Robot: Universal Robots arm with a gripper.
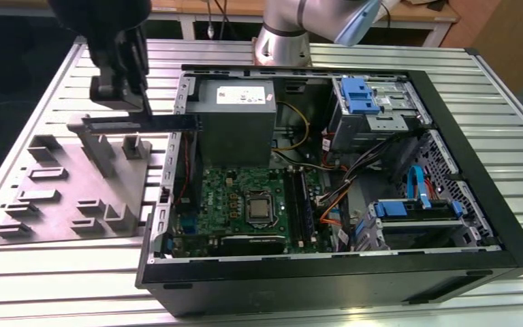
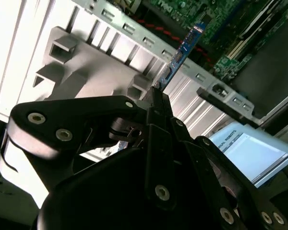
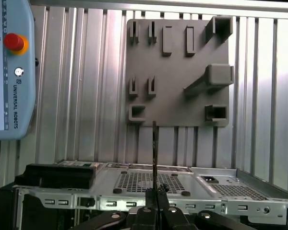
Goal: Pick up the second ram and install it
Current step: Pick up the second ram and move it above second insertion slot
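Note:
The second ram (image 1: pixel 166 123), a long flat dark stick, hangs level above the gap between the grey fixture block (image 1: pixel 71 197) and the open computer case's wall (image 1: pixel 175 136). My gripper (image 1: pixel 125 109) is shut on it from above. In the second wrist view the ram (image 2: pixel 182 50) juts out from the gripper (image 2: pixel 158 103) toward the motherboard (image 2: pixel 216 24). The first wrist view has the ram (image 3: pixel 154 148) edge-on as a thin line rising from the gripper (image 3: pixel 154 192), over the case wall (image 3: pixel 221 184) and the fixture block (image 3: pixel 177 72).
Inside the case lie the green motherboard (image 1: pixel 243 204), memory slots (image 1: pixel 302 204), the grey power-supply box (image 1: pixel 234 102), orange and black cables (image 1: pixel 334 197) and blue-latched drive bays (image 1: pixel 361 95). A teach pendant (image 3: pixel 9 72) rests on the slatted aluminium table (image 1: pixel 52 272).

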